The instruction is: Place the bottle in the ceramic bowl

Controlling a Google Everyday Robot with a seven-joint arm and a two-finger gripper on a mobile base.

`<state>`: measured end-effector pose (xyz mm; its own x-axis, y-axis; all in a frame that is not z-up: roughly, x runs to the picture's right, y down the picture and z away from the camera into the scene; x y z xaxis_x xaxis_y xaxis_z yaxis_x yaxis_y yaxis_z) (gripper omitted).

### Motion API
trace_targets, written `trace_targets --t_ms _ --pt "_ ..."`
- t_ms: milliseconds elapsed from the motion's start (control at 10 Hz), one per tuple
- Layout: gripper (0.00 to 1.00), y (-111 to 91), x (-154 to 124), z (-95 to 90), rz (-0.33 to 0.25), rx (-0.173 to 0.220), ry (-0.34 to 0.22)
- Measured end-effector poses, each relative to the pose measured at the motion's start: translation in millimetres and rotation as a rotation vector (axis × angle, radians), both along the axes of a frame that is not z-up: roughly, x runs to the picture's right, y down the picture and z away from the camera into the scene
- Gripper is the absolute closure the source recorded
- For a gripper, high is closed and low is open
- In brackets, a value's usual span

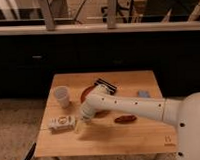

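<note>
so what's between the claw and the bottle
Nothing: in the camera view only a sliver of bare table separates the claw, low and close alongside, from the bottle.

- The ceramic bowl [86, 93] sat on the table [146, 135], behind its middle.
- A cup [61, 96] stood upright left of the bowl, near it but apart.
- The bottle [62, 123] lay on its side in front of the bowl and to its left.
- The gripper [81, 124] hung in front of the bowl's left part, just right of the bottle.
- The arm [134, 107] reached in from the right, across the bowl's front.
- A flat packet [106, 85] lay just behind the bowl, to its right.
- An elongated object [126, 118] lay in front of the bowl, to the right.
- A small pad [143, 94] lay well right of the bowl.
</note>
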<state>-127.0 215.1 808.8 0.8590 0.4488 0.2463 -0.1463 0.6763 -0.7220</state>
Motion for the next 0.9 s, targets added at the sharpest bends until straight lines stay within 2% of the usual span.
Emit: trace_targets --t_ms 100,200,300,500,600,900 --pt "0.41 0 0 -0.4 -0.002 -0.002 0.001" --pt "0.41 3 -8 2.9 -0.010 -0.002 -0.003" --pt "0.37 8 -14 6.6 -0.015 -0.007 -0.006" --pt "0.21 13 -20 10.2 -0.022 -0.016 -0.009" --pt "0.20 14 -20 10.3 -0.023 -0.021 -0.007" --pt "0.31 13 -12 9.0 -0.022 -0.029 0.002"
